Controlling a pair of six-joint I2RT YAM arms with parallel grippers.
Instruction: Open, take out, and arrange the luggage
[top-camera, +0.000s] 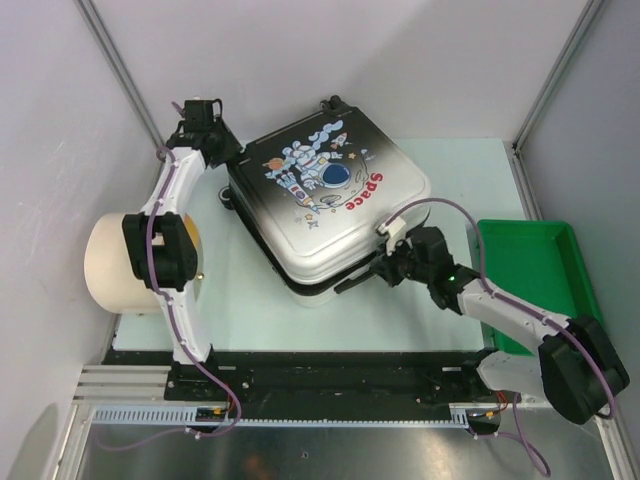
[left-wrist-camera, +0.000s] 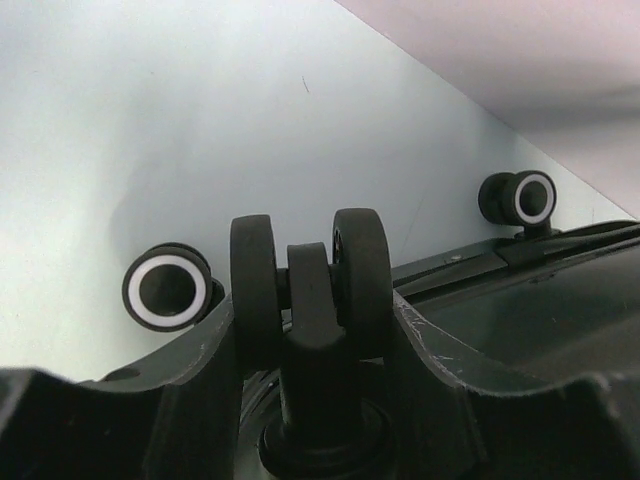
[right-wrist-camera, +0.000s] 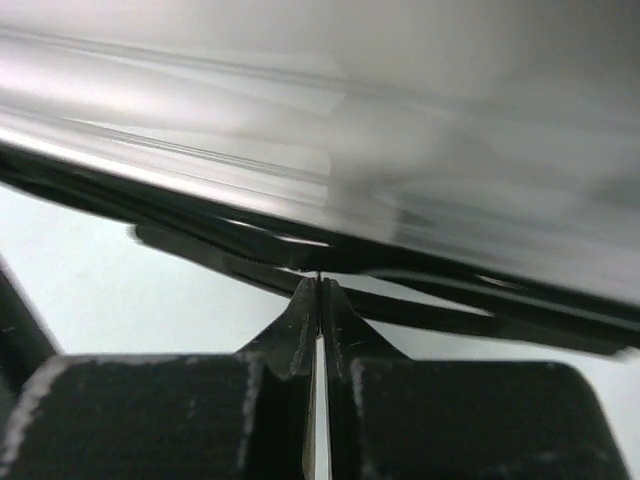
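The luggage lies flat on the table with its astronaut "Space" side up, and its shell looks shut. My left gripper is at its far left corner. In the left wrist view the left gripper is shut on a black twin wheel, one finger on each side. My right gripper is at the near edge. In the right wrist view the right gripper is shut, tips touching the dark zipper seam under the white shell. I cannot tell if anything thin is pinched.
A beige cylinder stands at the left beside the left arm. A green plastic bin sits at the right behind the right arm. Two more white-ringed wheels show over the pale table. Walls close in at the back and sides.
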